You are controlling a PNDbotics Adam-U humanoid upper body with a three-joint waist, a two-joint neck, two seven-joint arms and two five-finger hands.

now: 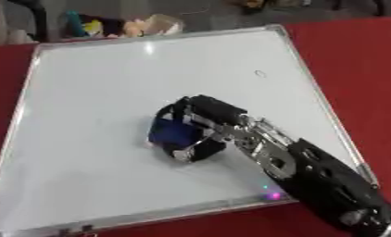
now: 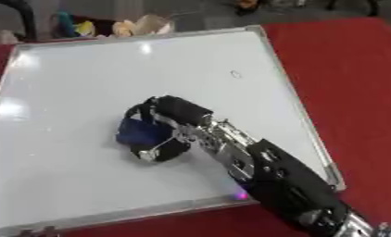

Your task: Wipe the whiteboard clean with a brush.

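Mostly hidden, the blue brush (image 1: 168,130) sits clasped in the right robot hand (image 1: 200,127) mid-whiteboard (image 1: 110,83); one faint mark (image 1: 260,73) shows.

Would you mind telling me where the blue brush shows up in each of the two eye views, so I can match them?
Left eye view: the blue brush sits just left of picture centre, on the whiteboard, held in the curled right robot hand.
Right eye view: the same brush sits further left, left of centre.
Shared landmark: the small ring-shaped mark on the whiteboard, up and to the right of the brush in both views.
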